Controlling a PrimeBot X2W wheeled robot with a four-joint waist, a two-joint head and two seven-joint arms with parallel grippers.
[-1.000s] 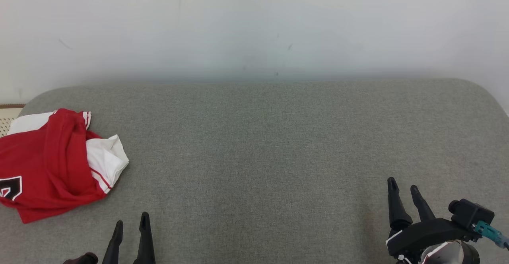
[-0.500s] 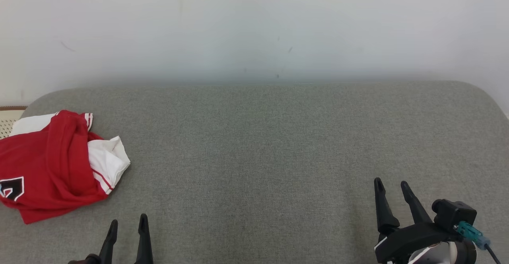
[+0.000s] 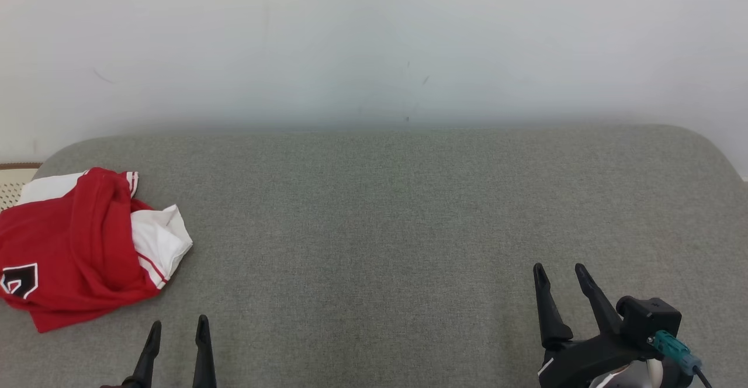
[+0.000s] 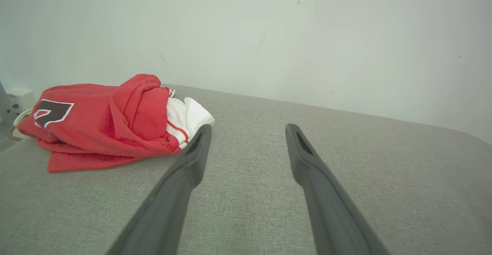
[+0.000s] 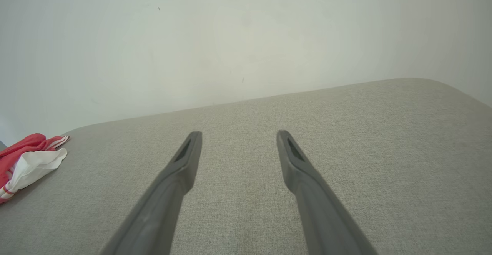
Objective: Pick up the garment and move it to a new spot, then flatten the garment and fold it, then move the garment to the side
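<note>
Clearly the pick-up is not yet begun: the red-and-white garment (image 3: 76,248) lies crumpled at the left end of the grey tabletop (image 3: 380,212). The left gripper (image 3: 179,321) and right gripper (image 3: 558,266) hover empty, fingers apart. Next, I'd judge, the left one must reach leftward and pinch a fold.

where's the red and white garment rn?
In the head view the crumpled red-and-white garment lies at the left edge of the grey fabric surface, ahead and left of the open left tool.

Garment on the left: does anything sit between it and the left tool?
Nothing visible does. Bare grey surface separates the open left tool from the crumpled red-and-white garment, ahead to its left.
</note>
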